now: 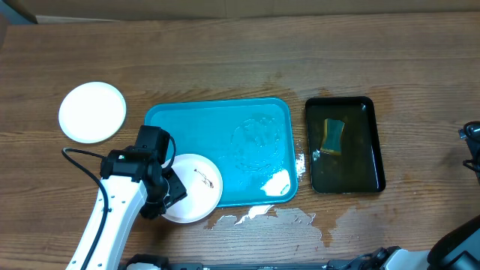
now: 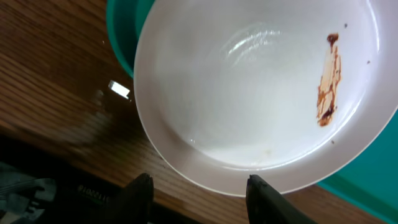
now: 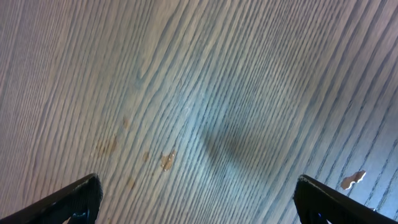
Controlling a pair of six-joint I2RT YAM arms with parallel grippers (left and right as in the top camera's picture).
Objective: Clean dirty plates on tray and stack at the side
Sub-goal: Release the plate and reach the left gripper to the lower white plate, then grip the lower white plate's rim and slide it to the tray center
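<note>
**Reaching for the dirty plate**

Left gripper (image 2: 199,183) sits at the near rim of the plate (image 2: 249,106), fingers apart with the rim still below them, not pinching. The plate lies on the tray (image 1: 225,120) corner and hangs over its edge, so the rim is easy to reach. A brown smear (image 2: 328,81) shows it needs a wipe. Another plate (image 1: 92,112) lies alone on the table (image 1: 225,52), likely the stack spot. Right gripper (image 3: 198,190) hangs wide open far off, out of the way.
</note>
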